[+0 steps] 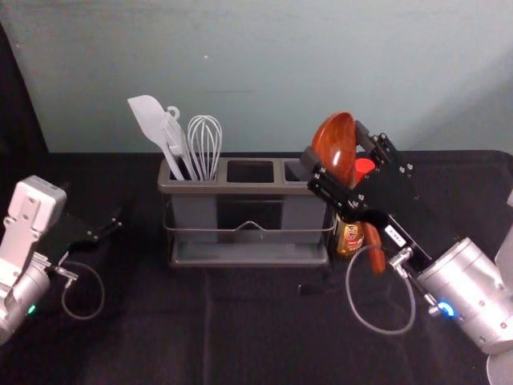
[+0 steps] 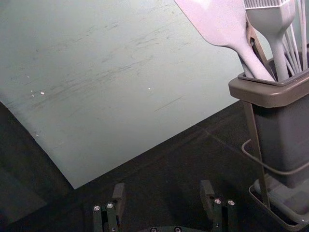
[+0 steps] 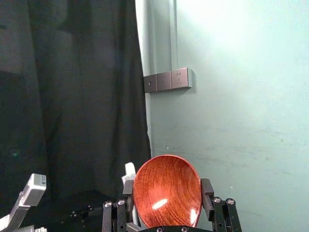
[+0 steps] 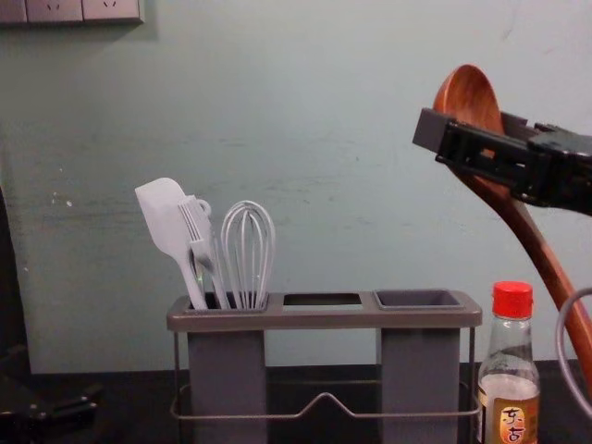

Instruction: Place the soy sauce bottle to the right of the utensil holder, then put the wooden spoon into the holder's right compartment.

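Clasping the wooden spoon (image 1: 333, 143) by its bowl (image 4: 467, 92), right of the holder (image 1: 208, 188) above the soy sauce bottle (image 4: 509, 388), the right gripper (image 1: 335, 146) should lift the slanting handle (image 4: 535, 239) clear, then lower it upright into the right compartment (image 4: 418, 299), the left gripper (image 2: 162, 190) resting open at left.

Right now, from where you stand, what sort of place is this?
Likely a robot workspace mocking up a kitchen: a utensil holder and soy sauce bottle on a black-covered table, with the right claw gripping a wooden spoon.
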Available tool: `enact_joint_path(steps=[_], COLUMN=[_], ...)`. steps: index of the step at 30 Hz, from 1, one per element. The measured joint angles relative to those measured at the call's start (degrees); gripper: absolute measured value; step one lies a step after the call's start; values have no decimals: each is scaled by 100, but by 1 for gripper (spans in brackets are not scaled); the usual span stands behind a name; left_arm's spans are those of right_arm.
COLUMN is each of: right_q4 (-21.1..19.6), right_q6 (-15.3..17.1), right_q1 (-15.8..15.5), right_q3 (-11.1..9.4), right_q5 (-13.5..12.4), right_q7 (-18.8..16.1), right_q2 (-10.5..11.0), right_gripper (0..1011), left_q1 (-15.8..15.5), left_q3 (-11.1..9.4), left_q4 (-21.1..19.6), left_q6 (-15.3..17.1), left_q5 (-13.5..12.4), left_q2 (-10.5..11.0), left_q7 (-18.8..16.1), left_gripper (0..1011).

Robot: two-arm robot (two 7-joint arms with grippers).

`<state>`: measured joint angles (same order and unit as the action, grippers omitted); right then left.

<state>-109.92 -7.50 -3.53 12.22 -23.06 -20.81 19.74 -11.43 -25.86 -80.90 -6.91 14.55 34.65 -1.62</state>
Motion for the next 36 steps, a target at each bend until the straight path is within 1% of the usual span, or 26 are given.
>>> enact_joint_path(steps=[36], right_q4=[-7], right_q6=[-4], right_q1=[1], right_q3=[4], right_q5=[3], right_q7=[-11], right_q2=[-2], right_gripper=[839], left_q1=[0], left_q3=[0], left_q4=[0], left_q6=[0], left_q5=[0], left_q2=[0], left_q7=[0], left_gripper=[1012])
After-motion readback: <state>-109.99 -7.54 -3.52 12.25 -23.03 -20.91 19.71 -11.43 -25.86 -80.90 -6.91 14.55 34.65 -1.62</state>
